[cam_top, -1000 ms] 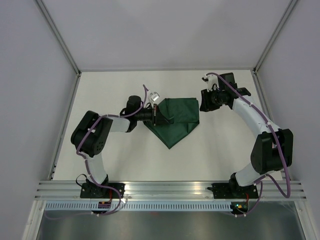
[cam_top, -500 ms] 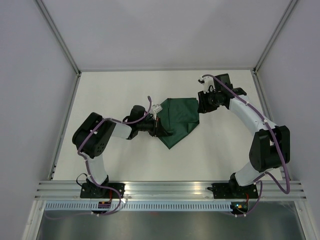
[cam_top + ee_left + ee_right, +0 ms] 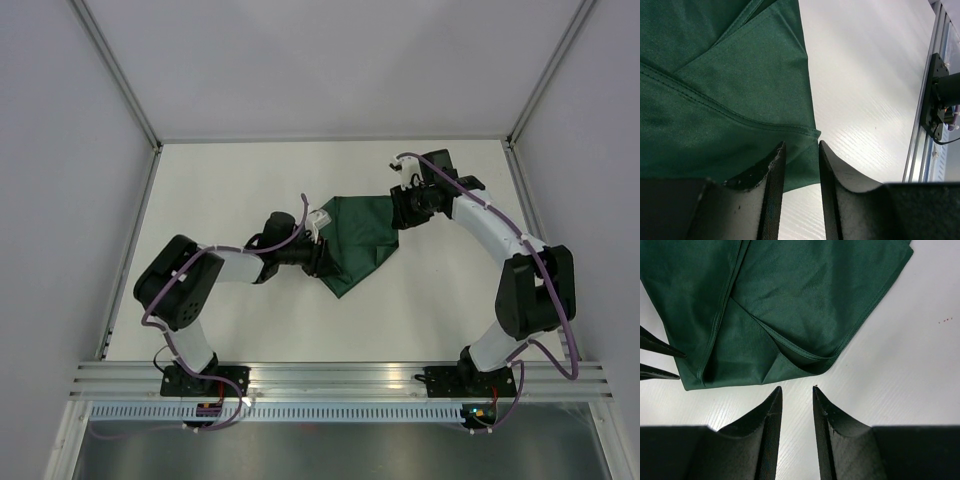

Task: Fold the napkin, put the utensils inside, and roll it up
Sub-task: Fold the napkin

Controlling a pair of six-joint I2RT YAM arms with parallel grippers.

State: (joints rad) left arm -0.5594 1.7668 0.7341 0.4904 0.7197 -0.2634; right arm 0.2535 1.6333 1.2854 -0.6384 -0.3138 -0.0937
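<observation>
The dark green napkin lies folded on the white table, one point towards the near edge. My left gripper is low at its left lower edge. In the left wrist view the napkin fills the upper left, and the gripper is open with a napkin corner lying between its fingertips, not pinched. My right gripper is at the napkin's far right corner. In the right wrist view it is open and empty, tips just short of the napkin's folded corner. The fork is not in view.
The white table is walled by grey panels with metal posts at the far corners. An aluminium rail carrying both arm bases runs along the near edge; it also shows in the left wrist view.
My left gripper has slid nearer along the napkin's left edge towards its lower point. My right gripper has stayed near the napkin's far right corner.
</observation>
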